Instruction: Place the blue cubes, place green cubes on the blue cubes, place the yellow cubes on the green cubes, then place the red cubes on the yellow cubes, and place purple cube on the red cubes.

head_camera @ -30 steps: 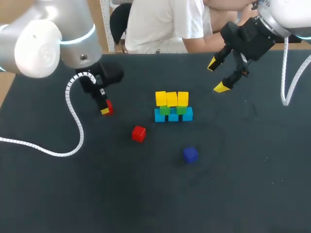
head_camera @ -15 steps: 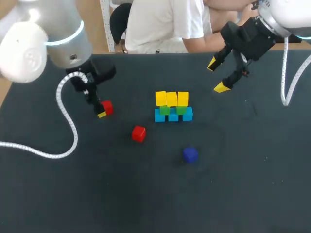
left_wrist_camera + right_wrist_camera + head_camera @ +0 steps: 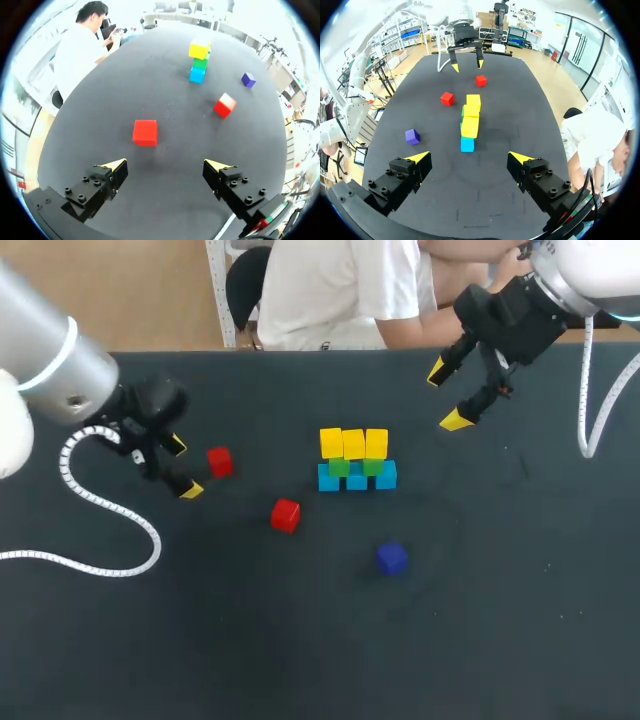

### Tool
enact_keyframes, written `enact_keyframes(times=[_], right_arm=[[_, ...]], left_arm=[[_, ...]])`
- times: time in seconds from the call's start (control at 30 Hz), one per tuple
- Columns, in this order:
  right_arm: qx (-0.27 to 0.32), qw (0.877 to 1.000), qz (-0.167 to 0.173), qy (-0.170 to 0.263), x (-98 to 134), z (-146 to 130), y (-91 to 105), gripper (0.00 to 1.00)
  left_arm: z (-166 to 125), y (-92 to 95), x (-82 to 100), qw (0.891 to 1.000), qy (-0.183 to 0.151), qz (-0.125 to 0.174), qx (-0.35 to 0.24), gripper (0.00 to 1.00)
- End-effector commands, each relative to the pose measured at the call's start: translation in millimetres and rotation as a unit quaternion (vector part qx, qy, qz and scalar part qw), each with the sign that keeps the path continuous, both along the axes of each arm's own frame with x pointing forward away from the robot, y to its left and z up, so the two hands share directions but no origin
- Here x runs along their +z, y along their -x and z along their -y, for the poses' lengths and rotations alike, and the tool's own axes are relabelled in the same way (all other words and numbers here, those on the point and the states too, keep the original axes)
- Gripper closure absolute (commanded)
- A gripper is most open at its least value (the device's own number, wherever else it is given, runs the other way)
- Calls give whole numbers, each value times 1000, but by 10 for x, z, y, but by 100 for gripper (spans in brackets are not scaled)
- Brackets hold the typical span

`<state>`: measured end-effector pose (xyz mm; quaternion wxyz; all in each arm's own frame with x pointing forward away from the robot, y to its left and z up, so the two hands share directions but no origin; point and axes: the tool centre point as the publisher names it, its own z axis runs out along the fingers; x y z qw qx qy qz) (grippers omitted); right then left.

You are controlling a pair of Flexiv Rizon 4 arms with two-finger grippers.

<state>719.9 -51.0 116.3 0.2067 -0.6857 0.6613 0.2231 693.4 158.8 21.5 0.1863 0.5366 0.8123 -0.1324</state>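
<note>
The left tool (image 3: 184,468) is over the left side of the dark table (image 3: 300,660). Its two fingers are wide apart and hold nothing. A red cube (image 3: 219,461) sits on the table just ahead of the fingers and does not touch them. A second red cube (image 3: 285,515) sits alone, between the first one and the purple cube (image 3: 392,559). The purple cube is also alone, on the near side of the stack.

In the middle of the table there are three blue cubes (image 3: 357,480) in a row, with small gaps between them. Two green cubes (image 3: 340,467) sit on top of the blue ones. Three yellow cubes (image 3: 353,444) sit in a row on top of the green ones.

The right tool (image 3: 448,396) is over the far right part of the table, well apart from the stack. Its fingers are wide apart too, and nothing is between them.
</note>
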Motion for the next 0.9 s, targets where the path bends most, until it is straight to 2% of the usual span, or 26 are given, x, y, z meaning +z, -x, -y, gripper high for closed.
enact_keyframes(times=[0.03,0.07,0.13,0.3,0.5,0.9], right_arm=[[0,1000,0,-1,-1,1,-4,0],[0,1000,0,-1,-1,1,-4,0],[0,1000,0,-1,-1,1,-4,0],[0,1000,0,-1,-1,1,-4,0],[0,1000,0,-1,-1,1,-4,0],[0,1000,0,-1,-1,1,-4,0]], left_arm=[[-8,-113,-9,999,32,-2,-8,0],[5,-131,-3,999,43,0,-10,0],[57,-162,5,999,38,-5,-16,0],[197,-201,-32,998,55,-16,-23,0],[333,-227,-27,999,36,-22,-32,0],[314,-282,-29,999,16,-25,-31,0]])
